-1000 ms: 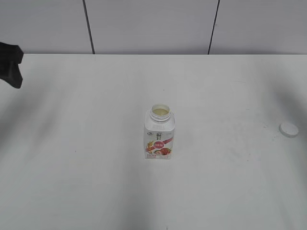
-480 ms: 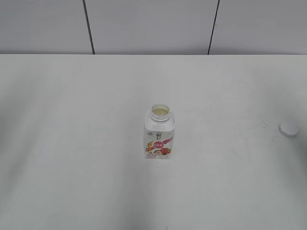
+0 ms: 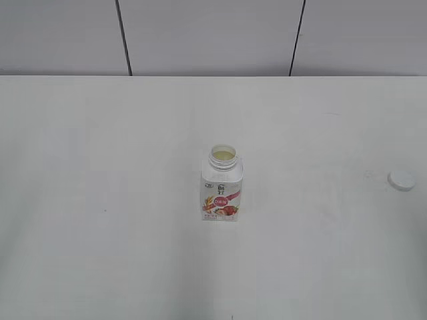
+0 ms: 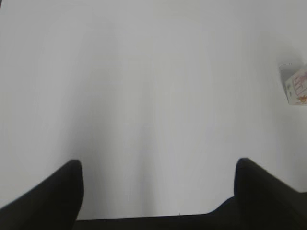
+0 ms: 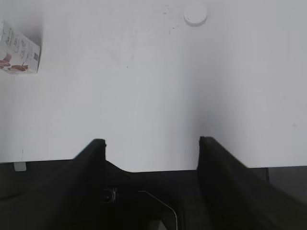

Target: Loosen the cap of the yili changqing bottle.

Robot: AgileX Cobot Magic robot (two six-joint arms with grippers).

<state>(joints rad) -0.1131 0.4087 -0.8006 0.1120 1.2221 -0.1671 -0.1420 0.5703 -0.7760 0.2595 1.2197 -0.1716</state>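
Both sets of fingers, left and right, hang spread wide over bare tabletop, holding nothing. Farther in, the yili changqing bottle stands upright mid-tabletop, its neck uncovered. The cap lies flat well to the bottle's right, near the tabletop's edge.

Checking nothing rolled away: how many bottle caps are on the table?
1. The cap lies flat near the table's right edge, well apart from the open yili changqing bottle standing mid-table. No other cap shows in any view.
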